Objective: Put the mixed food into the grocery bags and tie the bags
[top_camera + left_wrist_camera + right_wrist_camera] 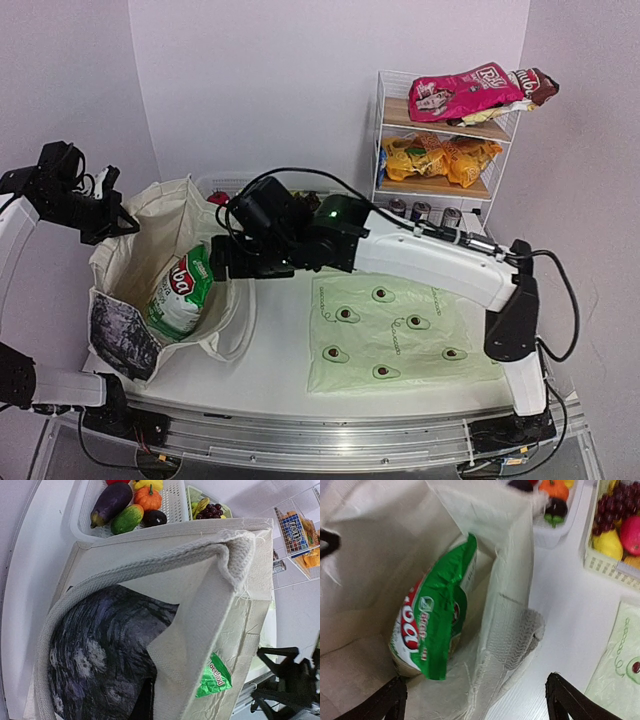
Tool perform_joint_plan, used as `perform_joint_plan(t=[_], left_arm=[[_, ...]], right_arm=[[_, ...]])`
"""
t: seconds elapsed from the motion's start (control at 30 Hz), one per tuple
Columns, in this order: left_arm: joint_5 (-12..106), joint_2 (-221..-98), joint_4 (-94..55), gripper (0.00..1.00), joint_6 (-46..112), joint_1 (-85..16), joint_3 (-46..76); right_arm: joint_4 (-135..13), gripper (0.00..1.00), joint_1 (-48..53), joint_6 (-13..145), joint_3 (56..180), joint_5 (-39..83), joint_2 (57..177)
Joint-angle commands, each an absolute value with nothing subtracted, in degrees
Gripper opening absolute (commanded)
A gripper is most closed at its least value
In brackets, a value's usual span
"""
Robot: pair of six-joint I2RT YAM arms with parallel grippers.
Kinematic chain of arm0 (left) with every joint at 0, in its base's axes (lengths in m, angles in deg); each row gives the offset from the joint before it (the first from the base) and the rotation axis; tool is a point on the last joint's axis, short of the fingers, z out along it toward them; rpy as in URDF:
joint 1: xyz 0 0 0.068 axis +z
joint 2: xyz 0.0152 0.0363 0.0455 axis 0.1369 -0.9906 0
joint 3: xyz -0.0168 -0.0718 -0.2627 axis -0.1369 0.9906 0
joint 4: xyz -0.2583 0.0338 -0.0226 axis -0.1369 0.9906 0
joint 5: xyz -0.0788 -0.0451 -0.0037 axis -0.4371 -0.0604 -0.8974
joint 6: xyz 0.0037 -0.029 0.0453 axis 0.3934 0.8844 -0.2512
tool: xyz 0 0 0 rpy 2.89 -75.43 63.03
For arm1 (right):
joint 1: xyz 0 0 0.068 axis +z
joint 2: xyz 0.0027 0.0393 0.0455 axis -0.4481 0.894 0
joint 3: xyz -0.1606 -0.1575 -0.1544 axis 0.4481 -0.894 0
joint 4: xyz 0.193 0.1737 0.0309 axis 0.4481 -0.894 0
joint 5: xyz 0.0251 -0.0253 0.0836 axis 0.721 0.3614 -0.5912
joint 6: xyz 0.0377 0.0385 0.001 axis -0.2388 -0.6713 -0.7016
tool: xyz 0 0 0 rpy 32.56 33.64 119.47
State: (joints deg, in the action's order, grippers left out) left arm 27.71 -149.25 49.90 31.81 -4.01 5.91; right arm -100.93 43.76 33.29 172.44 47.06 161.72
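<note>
white table (270, 395). avocado-print plastic bag (395, 335) lies flat on it, right of centre. canvas tote (150, 260) stands open on the table, left of the avocado bag and near it. white slotted basket (172, 502) and a second slotted basket (605, 566) sit behind and to the right of the tote, toward the back wall. wire shelf rack (445, 130) stands behind the avocado bag, back right: pink snack packet (465, 92) on top, orange snack packets (440, 158) on the shelf below, small cans (420, 210) at the bottom.
</note>
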Motion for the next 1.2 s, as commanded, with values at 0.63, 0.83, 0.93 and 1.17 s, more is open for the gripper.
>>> perform_joint_plan(t=[0.63,0.83,0.93,1.17], left_arm=[[24.7,-145.1,48.5,0.0,26.8,-3.7,2.4],[14.3,-143.6,50.9,0.0,30.2,-3.7,6.1],[12.3,-143.1,51.2,0.0,30.4,-3.8,8.6],[10.7,-142.7,51.4,0.0,29.8,-4.2,8.4]], right_arm=[[-103.9,0.0,46.4,37.8,176.3,42.2,149.7],[-105.2,0.0,45.4,35.2,173.3,45.3,147.4],[-105.4,0.0,42.8,30.4,169.8,42.0,147.2],[-107.2,0.0,39.8,27.3,171.7,36.8,151.8]])
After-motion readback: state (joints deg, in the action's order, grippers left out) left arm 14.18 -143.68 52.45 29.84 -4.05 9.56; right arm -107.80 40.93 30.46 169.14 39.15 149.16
